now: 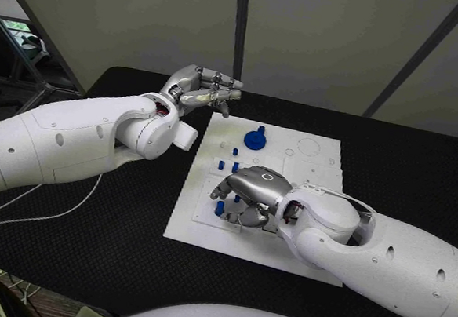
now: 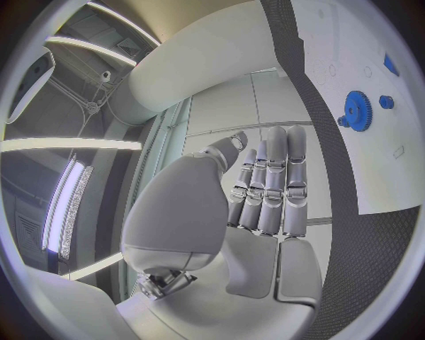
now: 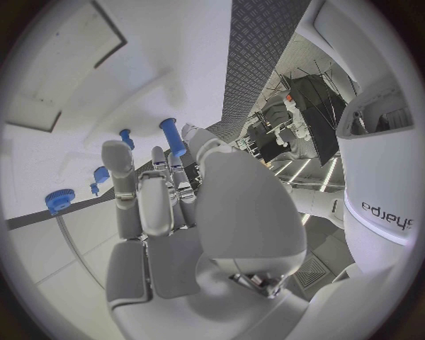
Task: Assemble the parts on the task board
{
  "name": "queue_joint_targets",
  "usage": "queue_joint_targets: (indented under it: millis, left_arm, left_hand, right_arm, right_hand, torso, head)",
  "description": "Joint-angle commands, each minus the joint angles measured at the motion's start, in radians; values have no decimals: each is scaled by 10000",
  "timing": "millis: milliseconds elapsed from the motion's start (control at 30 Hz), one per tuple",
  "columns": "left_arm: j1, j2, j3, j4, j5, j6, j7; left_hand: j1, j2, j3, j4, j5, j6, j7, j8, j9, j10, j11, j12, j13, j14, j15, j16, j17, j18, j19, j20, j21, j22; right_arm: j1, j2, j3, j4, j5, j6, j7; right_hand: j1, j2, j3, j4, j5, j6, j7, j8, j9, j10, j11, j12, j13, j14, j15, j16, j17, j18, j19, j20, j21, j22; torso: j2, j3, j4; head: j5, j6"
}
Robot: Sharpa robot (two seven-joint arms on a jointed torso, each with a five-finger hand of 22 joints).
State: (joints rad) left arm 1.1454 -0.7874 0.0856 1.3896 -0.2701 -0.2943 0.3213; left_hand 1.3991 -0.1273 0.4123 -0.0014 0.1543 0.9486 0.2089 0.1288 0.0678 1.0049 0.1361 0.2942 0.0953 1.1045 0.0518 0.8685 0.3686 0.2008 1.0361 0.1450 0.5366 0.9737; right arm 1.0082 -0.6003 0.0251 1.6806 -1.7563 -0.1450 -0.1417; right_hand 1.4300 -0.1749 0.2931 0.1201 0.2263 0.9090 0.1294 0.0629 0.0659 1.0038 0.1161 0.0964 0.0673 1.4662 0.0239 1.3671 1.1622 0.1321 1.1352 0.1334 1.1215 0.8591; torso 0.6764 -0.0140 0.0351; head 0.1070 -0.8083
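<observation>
Task board point(image 1: 298, 256) sits in the middle of the black surface point(image 1: 79, 257), white plate with a few blue parts on it. Blue gear point(image 1: 255, 140) is toward the far side of the board, and a couple of small blue pegs point(image 1: 235, 153) stand between it and the right hand.

Right hand point(image 1: 249, 197) is down over the near-left part of the board, palm facing down, fingers curled toward the plate. From the right wrist view there's a blue peg point(image 3: 173, 137) right at its fingertips point(image 3: 115, 152) (can't really tell if it's pinched or just touching, the fingers block it).

Left hand point(image 1: 201, 88) is raised off the far-left corner of the board, not over any part. Its fingers point(image 2: 275, 180) are stretched out side by side with nothing in them, so it's holding zilch.
</observation>
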Motion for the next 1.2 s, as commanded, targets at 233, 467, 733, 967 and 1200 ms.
queue_joint_targets:
  millis: [233, 467, 733, 967, 1200]
  left_arm:
    - [16, -44, 7, 28, 28, 174, -53]
    - [15, -127, 2, 36, 28, 168, -64]
    - [12, -252, -8, 65, 28, 143, -51]
    - [-6, -353, -37, 122, 28, 139, -49]
    - [-25, -360, -44, 209, 29, 155, -41]
  left_hand:
    - [-19, 57, -63, 4, -37, -19, 22, 42, -1, -84, 16, 34, -6, -30, -1, -60, -13, -181, -3, 18, -45, -13]
    - [-19, 57, -63, 4, -37, -19, 22, 42, -1, -84, 16, 34, -6, -30, -1, -60, -13, -181, -3, 18, -45, -13]
    - [-19, 57, -63, 4, -37, -19, 22, 42, -1, -84, 16, 34, -6, -30, -1, -60, -13, -181, -3, 18, -45, -13]
    - [-32, 53, -81, 11, -40, -24, 24, 45, -1, -94, 19, 45, -6, -35, 4, -63, -21, -183, -5, 21, -52, -20]
    - [-32, 53, -81, 11, -40, -24, 24, 45, -1, -94, 19, 45, -6, -35, 4, -63, -21, -183, -5, 21, -52, -20]
  right_arm:
    - [-35, -724, 3, 507, 240, -2807, 463]
    - [-44, -2503, 5, 1425, 2351, -3584, 364]
    - [-39, -4635, 5, 2057, 4294, -2617, -703]
    - [-116, -5229, -1, 2280, 3730, -2548, -1311]
    - [-338, -5374, -5, 2421, 2731, -2256, -2357]
  right_hand:
    - [73, 268, -317, -122, 67, -230, 106, 26, 30, -401, 36, 486, 54, -58, 89, -551, -904, 299, -631, 41, -714, -933]
    - [-116, 408, -333, 107, -129, 638, 381, 358, 163, 1345, -255, 1692, 375, 40, -120, -633, -1003, 239, -262, -96, -483, -580]
    - [-1698, 156, -2145, 1523, 1806, 1131, -244, 1049, 320, 3133, -880, 8158, 6361, 553, -563, 496, 913, 14, 880, -712, 366, 669]
    - [-1546, 480, -2993, 1669, 1811, 959, -145, 1759, 504, 3306, -828, 11560, 10347, 625, -611, 852, 1518, -127, 1126, -623, 674, 1152]
    - [-1655, 537, -3576, 1704, 1732, 815, -175, 2235, 677, 3300, -846, 11866, 10773, 742, -624, 1226, 2257, -211, 1391, -619, 992, 1622]
  torso:
    - [-6, -1, -27]
    - [-49, -10, -88]
    - [-88, -23, -240]
    - [-111, 18, -400]
    - [-145, -8, -463]
  head:
    - [-160, 73]
    - [-506, 187]
    - [-1098, 313]
    - [-1434, 325]
    - [-1506, 274]
